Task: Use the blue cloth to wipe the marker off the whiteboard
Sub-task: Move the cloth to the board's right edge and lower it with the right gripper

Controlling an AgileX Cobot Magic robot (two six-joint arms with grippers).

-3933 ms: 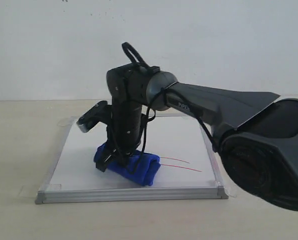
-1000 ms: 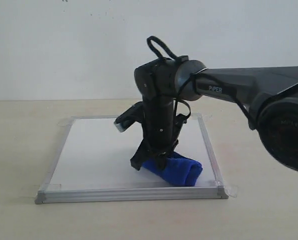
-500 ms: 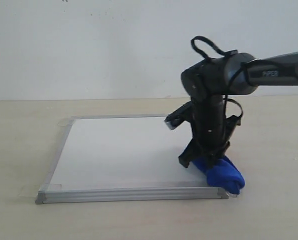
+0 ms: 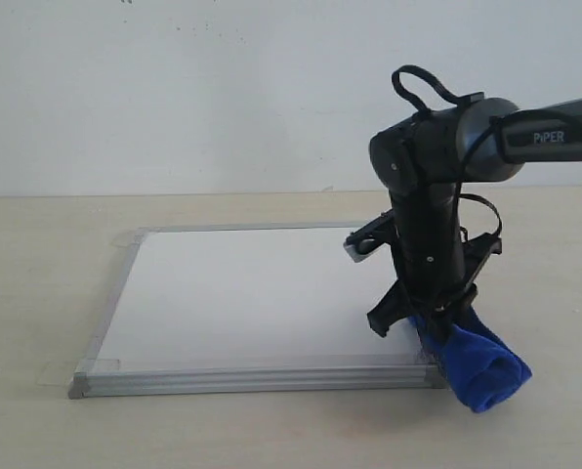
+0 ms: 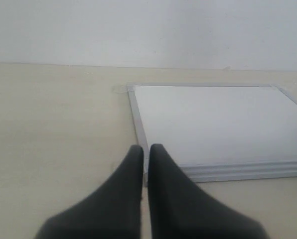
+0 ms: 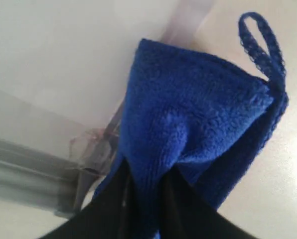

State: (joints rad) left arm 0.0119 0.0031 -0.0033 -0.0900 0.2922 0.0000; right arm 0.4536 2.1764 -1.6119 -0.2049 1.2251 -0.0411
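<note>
The whiteboard (image 4: 252,293) lies flat on the table, its white face showing no red marker lines in any view. My right gripper (image 4: 430,318) is shut on the blue cloth (image 4: 477,363), which hangs past the board's near right corner and rests on the table there. In the right wrist view the blue cloth (image 6: 198,124) bulges between the dark fingers (image 6: 113,204), its small loop sticking out, with the taped corner of the whiteboard (image 6: 64,164) beside it. My left gripper (image 5: 145,152) is shut and empty, held above the table, well away from the whiteboard (image 5: 213,119).
The beige table (image 4: 37,293) surrounds the board on all sides, with a plain white wall (image 4: 174,88) behind. Clear tape tabs (image 4: 125,237) hold the board's corners down. The right arm (image 4: 525,137) reaches in from the right edge.
The right gripper has dragged the blue cloth rightward across the board, from left of centre to off its near right corner. The red lines seen earlier no longer show.
</note>
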